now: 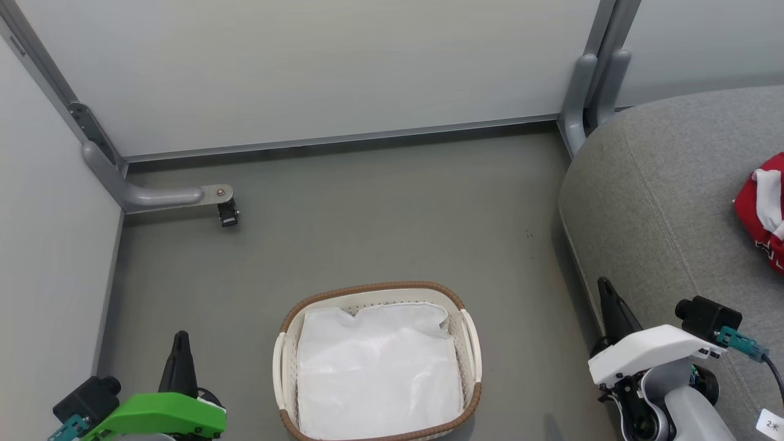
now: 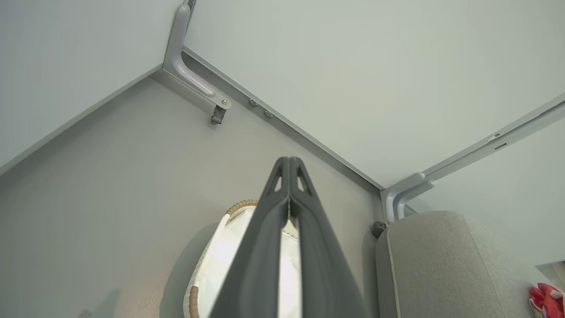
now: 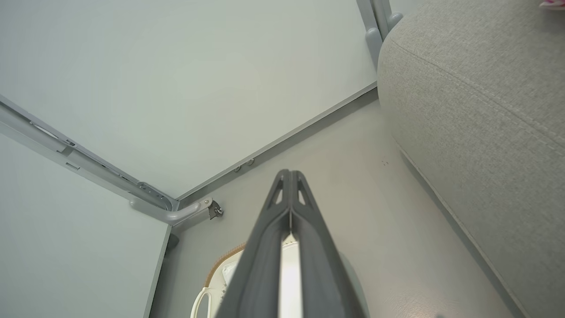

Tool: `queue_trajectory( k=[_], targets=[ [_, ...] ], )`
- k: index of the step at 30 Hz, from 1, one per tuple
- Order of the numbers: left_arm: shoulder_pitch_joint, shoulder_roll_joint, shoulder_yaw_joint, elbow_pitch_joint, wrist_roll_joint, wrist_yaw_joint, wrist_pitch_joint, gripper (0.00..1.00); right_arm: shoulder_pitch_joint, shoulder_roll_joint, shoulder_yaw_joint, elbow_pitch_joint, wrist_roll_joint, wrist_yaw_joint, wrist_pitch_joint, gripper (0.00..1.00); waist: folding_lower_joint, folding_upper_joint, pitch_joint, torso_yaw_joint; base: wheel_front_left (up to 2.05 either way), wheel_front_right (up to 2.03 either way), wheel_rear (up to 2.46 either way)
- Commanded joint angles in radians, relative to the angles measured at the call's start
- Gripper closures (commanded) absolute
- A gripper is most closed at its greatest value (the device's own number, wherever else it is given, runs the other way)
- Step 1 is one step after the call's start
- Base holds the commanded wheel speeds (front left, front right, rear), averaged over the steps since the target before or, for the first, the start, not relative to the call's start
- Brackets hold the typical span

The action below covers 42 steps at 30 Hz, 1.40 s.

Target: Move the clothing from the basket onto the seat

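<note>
Lower left first: the left claw [image 1: 181, 338], dark fingers rising from a bright green housing, is pinched tight with nothing between the fingers. The left wrist view confirms it, both fingers meeting at the tip.

Just right of it on the grey floor [image 1: 380, 208] sits the oval white perforated plastic basket [image 1: 380, 286] with its brown woven rim and white side handles. A plain white cloth sheet [image 1: 376, 367] lies crumpled across its bottom. The basket's near end is cut off by the bottom edge of the head view, and in both wrist views the fingers hide most of it.

On to the right claw [image 1: 604, 285], dark fingers on a white housing, closed up just the same and carrying nothing. It stands beside the left edge of the large grey woven-fabric seat [image 1: 661, 202], a rounded cushion with stitched seams.

And there at the far right is the red sports-jersey clothing [image 1: 762, 205] with white stripe trim, bunched up on the seat. It lies up and to the right of the right claw, well apart from it, and further again from the left claw, with the basket between. The frame edge slices the clothing off, so only a part shows. A scrap of navy-and-white print at its lower end is too cut off to read.

One bit of writing: a white tag [image 1: 770, 422] on the right arm reads "2" followed by a star-like mark.
</note>
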Motion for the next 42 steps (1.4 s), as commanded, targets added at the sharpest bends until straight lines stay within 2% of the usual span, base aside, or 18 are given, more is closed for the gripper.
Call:
queue_trajectory(
  k=[1, 25, 42],
  targets=[
    [-0.026, 0.004, 0.008, -0.021, -0.034, -0.001, 0.009, 1.00, 0.000, -0.004, -0.010, -0.022, 0.039, 0.000, 0.009, 1.00, 0.0000, 0.0000, -0.001, 0.000, 0.00, 0.00, 0.00],
    [-0.040, 0.005, 0.033, -0.063, -0.314, -0.001, 0.090, 1.00, 0.026, -0.007, -0.057, -0.077, 0.349, -0.001, 0.089, 1.00, 0.0000, 0.0000, -0.012, 0.005, 0.00, 0.00, 0.00],
    [-0.049, 0.006, 0.048, -0.089, -0.478, -0.002, 0.138, 1.00, 0.045, -0.008, -0.084, -0.109, 0.529, -0.001, 0.137, 1.00, 0.0000, 0.0000, -0.020, 0.009, 0.00, 0.00, 0.00]
  ],
)
